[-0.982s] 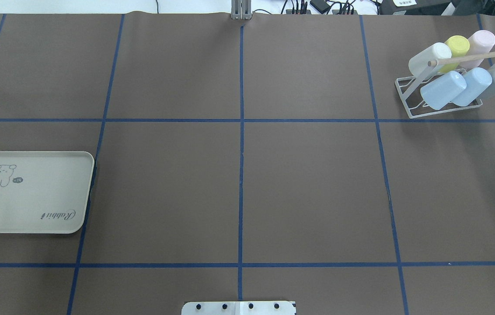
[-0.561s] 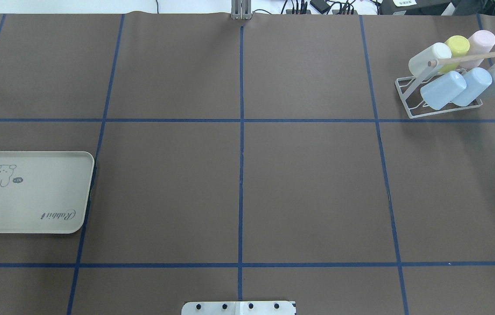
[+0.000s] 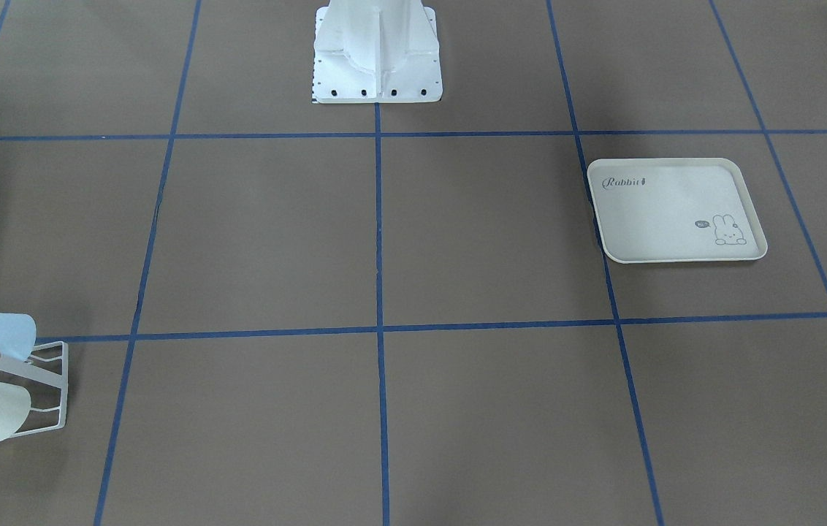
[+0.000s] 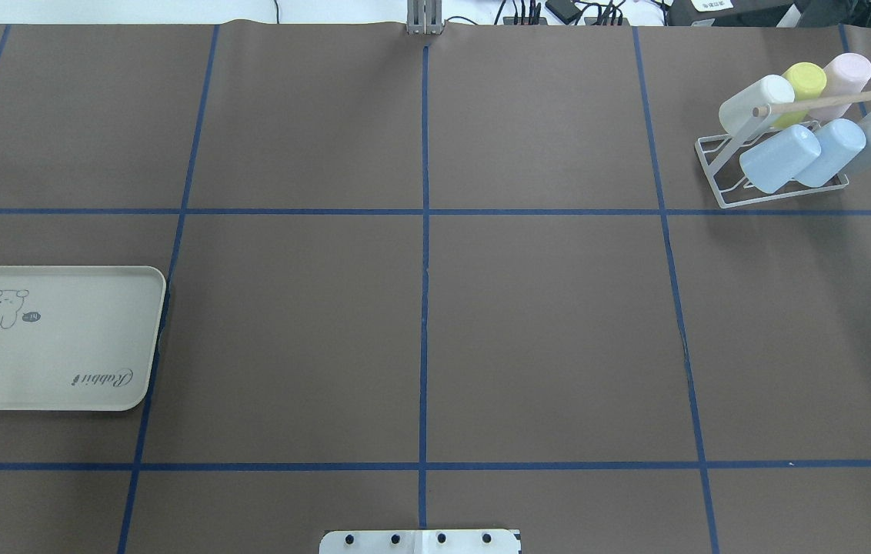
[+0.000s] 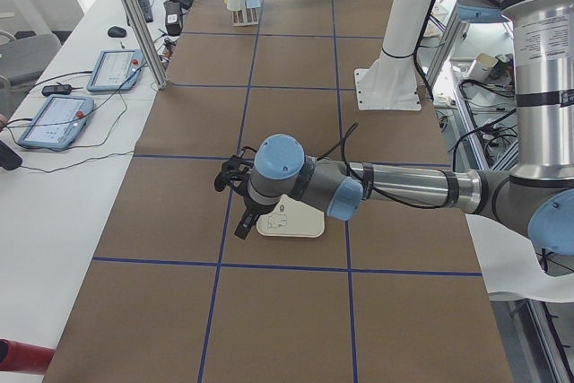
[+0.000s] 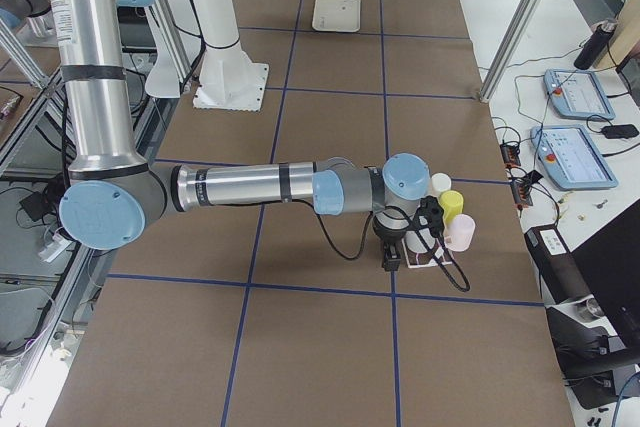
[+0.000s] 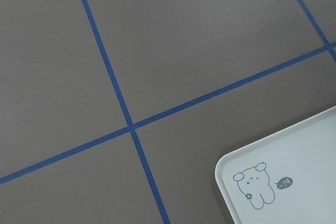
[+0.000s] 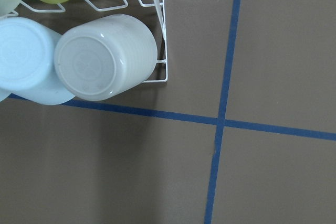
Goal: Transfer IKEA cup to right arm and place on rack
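grip prob. light, rigid, slick plastic cup [image 4: 779, 158] on rack [image 4: 729, 150] across mid-wall w/ low force; left gripper [image 5: 235, 199] / right gripper [image 6: 400, 239] opening: can't tell.

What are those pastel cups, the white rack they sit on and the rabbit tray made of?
The cups look like matte plastic, slightly translucent, with moulded rings on the base. The rack seems thin white-coated metal wire, with a pale dowel that looks wooden. The tray looks like smooth cream plastic or melamine, with a rounded moulded rim.
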Robot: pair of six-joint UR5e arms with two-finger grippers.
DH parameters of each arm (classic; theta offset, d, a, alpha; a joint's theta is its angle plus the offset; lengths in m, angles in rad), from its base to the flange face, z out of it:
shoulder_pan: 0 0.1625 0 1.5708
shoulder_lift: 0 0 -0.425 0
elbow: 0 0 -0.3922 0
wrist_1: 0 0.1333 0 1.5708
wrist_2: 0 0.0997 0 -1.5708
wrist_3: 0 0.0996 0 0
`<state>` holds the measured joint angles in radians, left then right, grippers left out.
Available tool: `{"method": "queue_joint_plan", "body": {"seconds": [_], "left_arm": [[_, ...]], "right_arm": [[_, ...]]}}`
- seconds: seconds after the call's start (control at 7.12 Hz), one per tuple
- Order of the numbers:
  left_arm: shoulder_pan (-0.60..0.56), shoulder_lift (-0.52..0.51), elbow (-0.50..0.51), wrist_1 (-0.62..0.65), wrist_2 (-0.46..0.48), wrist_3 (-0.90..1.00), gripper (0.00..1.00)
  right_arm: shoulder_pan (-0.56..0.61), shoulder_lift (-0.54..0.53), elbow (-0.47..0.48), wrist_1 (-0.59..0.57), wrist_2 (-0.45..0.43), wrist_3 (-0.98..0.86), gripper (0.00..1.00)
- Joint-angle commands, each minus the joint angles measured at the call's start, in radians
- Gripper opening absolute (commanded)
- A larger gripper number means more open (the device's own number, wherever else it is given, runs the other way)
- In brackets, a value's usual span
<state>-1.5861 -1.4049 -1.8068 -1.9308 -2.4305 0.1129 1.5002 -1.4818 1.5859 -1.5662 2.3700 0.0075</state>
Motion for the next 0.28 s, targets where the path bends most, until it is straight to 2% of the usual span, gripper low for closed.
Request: {"method": "queue_joint_plan", "body": {"seconds": [0.0, 0.14], "left_arm": [[0.002, -0.005, 0.007, -0.069, 0.001, -0.004, 0.99], [0.002, -0.005, 0.017, -0.080, 0.001, -0.004, 0.99]], "right_arm": [[0.000, 0.000, 0.002, 0.000, 0.000, 0.000, 1.00], [0.000, 0.000, 0.002, 0.000, 0.000, 0.000, 1.00]]}}
